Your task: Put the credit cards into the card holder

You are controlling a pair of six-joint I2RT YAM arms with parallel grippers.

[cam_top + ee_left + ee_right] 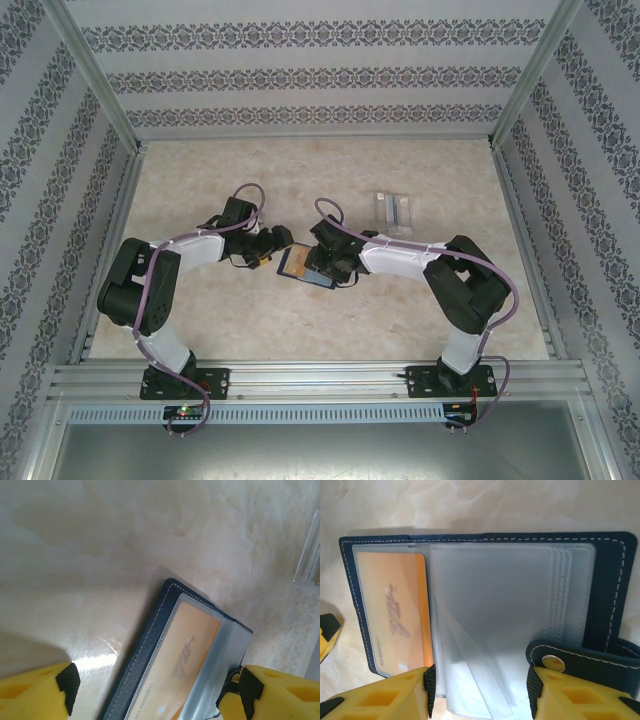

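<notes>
A robotics lab booth: left arm [150, 290], right arm [465, 285], aluminium frame [320, 378], wallpapered panels [320, 75], marble-look table [330, 165].

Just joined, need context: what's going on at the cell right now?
The card holder lies open, with the orange card already in one clear pocket. The right end effector straddles the fanned sleeves, jaws apart. The left end effector stands open over the holder's edge.
</notes>
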